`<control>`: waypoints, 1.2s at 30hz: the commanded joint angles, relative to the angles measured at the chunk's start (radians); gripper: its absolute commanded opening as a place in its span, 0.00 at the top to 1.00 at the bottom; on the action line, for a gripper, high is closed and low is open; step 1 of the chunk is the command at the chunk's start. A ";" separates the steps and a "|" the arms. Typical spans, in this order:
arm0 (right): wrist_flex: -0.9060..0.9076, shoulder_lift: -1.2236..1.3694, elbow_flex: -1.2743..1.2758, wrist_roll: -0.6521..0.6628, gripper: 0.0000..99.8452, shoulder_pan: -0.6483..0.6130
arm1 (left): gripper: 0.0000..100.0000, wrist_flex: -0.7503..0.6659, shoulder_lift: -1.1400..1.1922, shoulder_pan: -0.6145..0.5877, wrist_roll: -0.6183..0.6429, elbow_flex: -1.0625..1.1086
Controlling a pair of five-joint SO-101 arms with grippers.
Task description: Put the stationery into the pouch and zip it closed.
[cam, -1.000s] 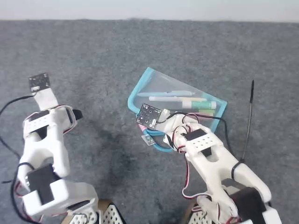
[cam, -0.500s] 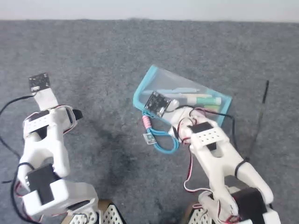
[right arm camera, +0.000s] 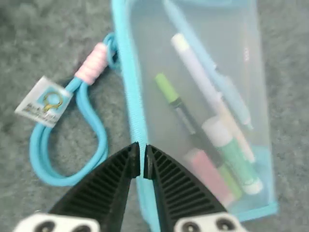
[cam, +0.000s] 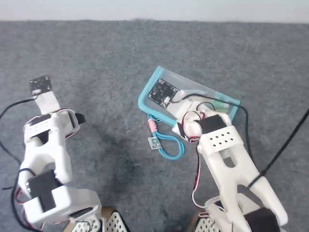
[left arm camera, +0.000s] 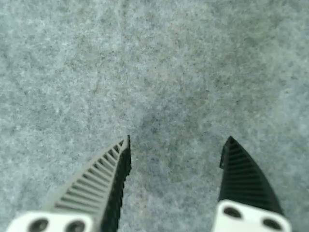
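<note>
A translucent pouch with a light-blue zipper edge lies on the grey carpet, also in the high view as the pouch. Inside it lie a white pen, a green-capped marker, a pink item and a green-and-white stick. My right gripper is shut, above the zipper band partway along it. The right arm covers the pouch's near side. My left gripper stands open over bare carpet, far left of the pouch, as the left gripper shows from above.
A blue cord loop with a pink bead and a small tag trails from the pouch's corner onto the carpet. A black cable crosses the right side. A pale wall edge runs along the far side of the carpet.
My right arm has lifted a little over the pouch, and its gripper has closed. The pouch shifted slightly and the black cable swung right. The left arm stayed still.
</note>
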 commanded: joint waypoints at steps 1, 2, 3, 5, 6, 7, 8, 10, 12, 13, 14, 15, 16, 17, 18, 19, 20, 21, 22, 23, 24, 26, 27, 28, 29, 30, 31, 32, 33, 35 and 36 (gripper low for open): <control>-0.104 -0.054 0.121 0.040 0.92 -0.058 | 0.72 -0.008 -0.005 0.003 0.006 -0.047; -0.163 -0.061 0.172 0.054 0.88 -0.070 | 0.72 -0.008 -0.005 0.005 0.006 -0.047; -0.209 -0.065 0.212 0.066 0.84 -0.084 | 0.72 -0.008 -0.005 0.005 0.006 -0.047; -0.266 -0.067 0.264 0.083 0.77 -0.111 | 0.72 -0.008 -0.005 0.005 0.006 -0.047; -0.271 -0.064 0.275 0.095 0.75 -0.119 | 0.72 -0.008 -0.005 0.005 0.006 -0.047; -0.274 -0.062 0.282 0.115 0.75 -0.120 | 0.72 -0.008 -0.005 0.005 0.006 -0.047; -0.277 -0.059 0.285 0.138 0.75 -0.113 | 0.72 -0.008 -0.005 0.005 0.006 -0.047; -0.283 -0.059 0.295 0.175 0.77 -0.081 | 0.72 -0.008 -0.005 0.005 0.006 -0.047; -0.341 -0.058 0.319 0.204 0.79 -0.050 | 0.72 -0.008 -0.005 0.006 0.006 -0.047; -0.381 -0.058 0.341 0.219 0.79 -0.041 | 0.72 -0.008 -0.005 0.006 0.006 -0.047; -0.418 -0.058 0.361 0.233 0.79 -0.033 | 0.72 -0.008 -0.005 0.006 0.006 -0.047; -0.449 -0.058 0.377 0.247 0.79 -0.028 | 0.72 -0.008 -0.005 0.006 0.006 -0.047; -0.473 -0.058 0.390 0.264 0.79 -0.027 | 0.72 -0.008 -0.005 0.006 0.006 -0.047; -0.490 -0.058 0.396 0.275 0.79 -0.025 | 0.72 -0.008 -0.005 0.006 0.006 -0.047; -0.501 -0.058 0.397 0.284 0.79 -0.021 | 0.72 -0.008 -0.005 0.006 0.006 -0.047; -0.516 -0.058 0.400 0.290 0.79 -0.016 | 0.72 -0.008 -0.005 0.006 0.006 -0.047; -0.532 -0.058 0.400 0.305 0.79 -0.010 | 0.72 -0.008 -0.005 0.006 0.006 -0.047; -0.550 -0.056 0.404 0.328 0.79 -0.008 | 0.72 -0.008 -0.005 0.006 0.006 -0.047; -0.575 -0.056 0.413 0.354 0.80 -0.005 | 0.72 -0.008 -0.005 0.006 0.006 -0.047; -0.613 -0.056 0.428 0.373 0.80 -0.004 | 0.72 -0.008 -0.005 0.006 0.006 -0.047; -0.662 -0.056 0.450 0.388 0.80 -0.002 | 0.72 -0.008 -0.005 0.006 0.006 -0.047; -0.754 -0.054 0.497 0.427 0.80 0.001 | 0.72 -0.008 -0.005 0.006 0.006 -0.047; -0.783 -0.045 0.516 0.454 0.82 0.001 | 0.72 -0.008 -0.005 0.006 0.006 -0.047; -0.803 -0.028 0.526 0.473 0.82 0.001 | 0.72 -0.008 -0.005 0.006 0.006 -0.047; -0.820 -0.004 0.529 0.482 0.83 0.001 | 0.72 -0.008 -0.005 0.006 0.006 -0.047; -0.832 0.025 0.528 0.483 0.84 0.001 | 0.72 -0.008 -0.005 0.006 0.006 -0.047; -0.849 0.056 0.525 0.483 0.84 0.001 | 0.72 -0.008 -0.005 0.006 0.006 -0.047; -0.877 0.087 0.525 0.483 0.84 0.001 | 0.72 -0.008 -0.005 0.006 0.006 -0.047; -0.911 0.119 0.525 0.483 0.84 0.001 | 0.72 -0.008 -0.005 0.006 0.006 -0.047; -0.972 0.170 0.525 0.483 0.84 0.005 | 0.72 -0.008 -0.005 0.006 0.006 -0.047; -0.990 0.186 0.525 0.483 0.84 0.013 | 0.72 -0.008 -0.005 0.006 0.006 -0.047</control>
